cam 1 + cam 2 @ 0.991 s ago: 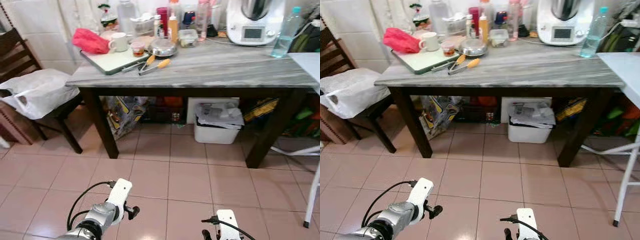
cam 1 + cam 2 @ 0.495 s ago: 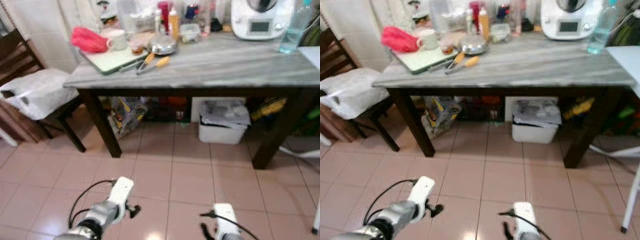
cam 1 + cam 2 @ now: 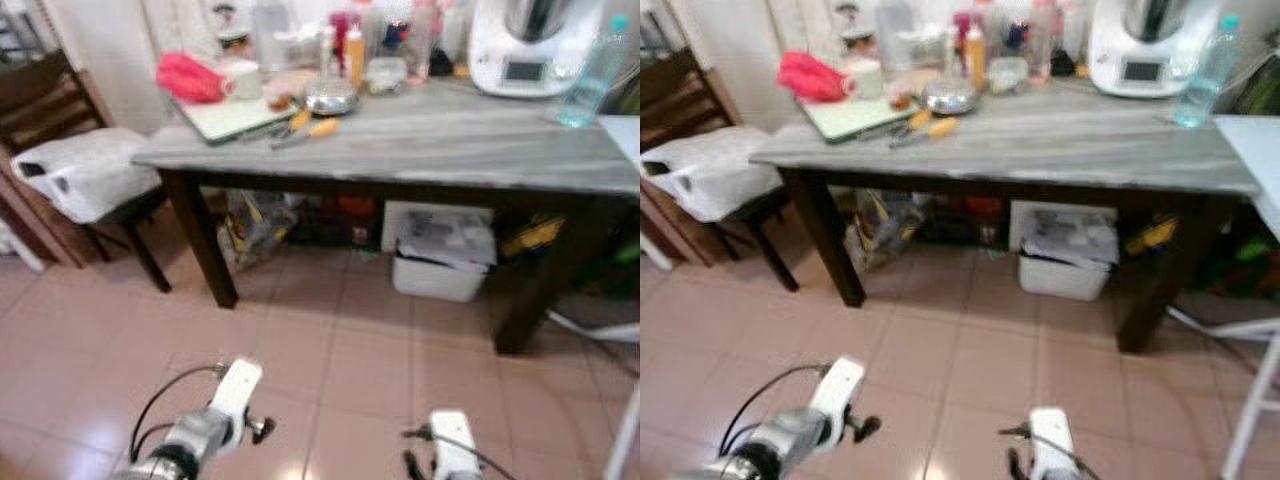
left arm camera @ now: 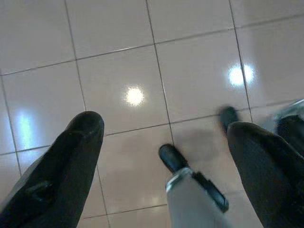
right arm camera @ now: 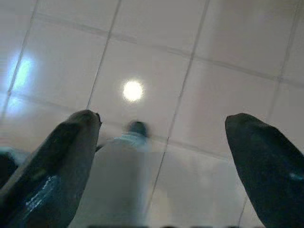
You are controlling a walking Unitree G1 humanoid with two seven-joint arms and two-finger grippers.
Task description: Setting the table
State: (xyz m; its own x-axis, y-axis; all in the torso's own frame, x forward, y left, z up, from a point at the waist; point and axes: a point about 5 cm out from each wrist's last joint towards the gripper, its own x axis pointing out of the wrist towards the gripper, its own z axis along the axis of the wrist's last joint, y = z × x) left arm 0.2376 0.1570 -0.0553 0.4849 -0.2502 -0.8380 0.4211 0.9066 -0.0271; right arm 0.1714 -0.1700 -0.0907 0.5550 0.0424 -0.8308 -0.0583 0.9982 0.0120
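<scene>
A grey marble-topped table on dark legs stands ahead. At its far left lie a pale board, a white mug, a red cloth, a metal bowl and orange-handled utensils. My left arm and right arm hang low over the pink floor tiles, well short of the table. In the wrist views, my left gripper and right gripper are both open, with floor and grey, black-tipped parts showing between the fingers.
A dark chair with a white bag on its seat stands left of the table. A white bin and bags sit under the table. A white appliance and a water bottle stand at the table's right. A white table leg is at far right.
The whole picture has shifted and blurred, so the camera is moving. Both arms hang low as before, and the things on the table have not moved.
</scene>
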